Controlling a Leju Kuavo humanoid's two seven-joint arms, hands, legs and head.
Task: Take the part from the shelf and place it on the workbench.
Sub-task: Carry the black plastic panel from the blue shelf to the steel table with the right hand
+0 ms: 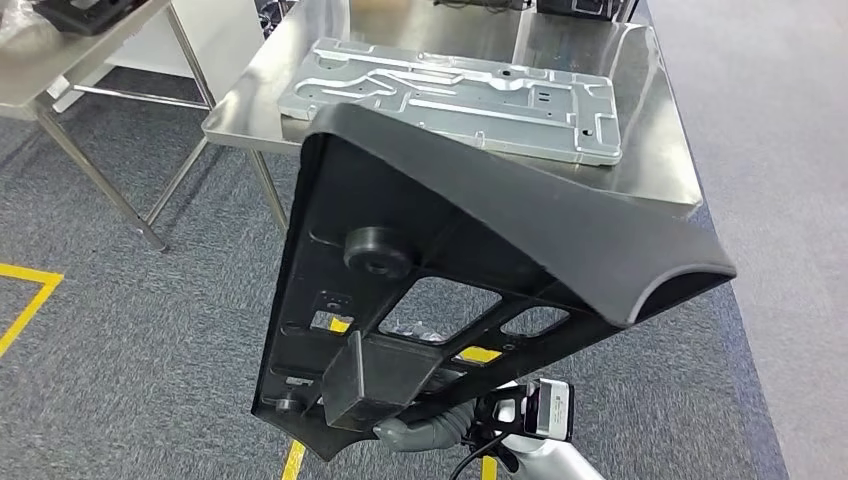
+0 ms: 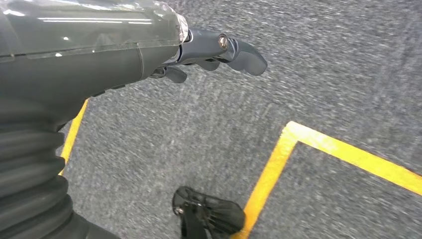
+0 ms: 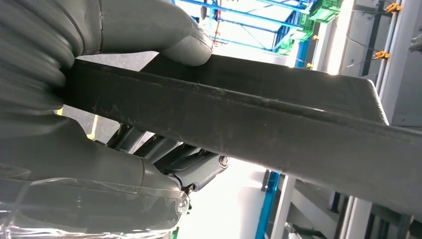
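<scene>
**Part in my right hand, short of the workbench**

My right hand [image 1: 425, 432] grips the black plastic part [image 1: 440, 270] by its lower edge. In the right wrist view my thumb [image 3: 186, 42] presses on one face of the part [image 3: 278, 129] and my darker fingers [image 3: 184, 162] close against the opposite face, so the edge is clamped between them. The part is raised in front of me, tilted, its ribbed underside with cut-outs and a round boss towards my head camera. It touches no surface.

Beyond it stands the steel workbench [image 1: 660, 150], carrying a flat grey metal plate [image 1: 450, 95]. A second steel table [image 1: 60, 60] stands to the left.

My left hand [image 2: 219, 50] hangs over grey carpet [image 2: 323, 64] marked with yellow tape lines [image 2: 348, 154]. It holds nothing; its fingers are loosely curled, apart from one another.
</scene>
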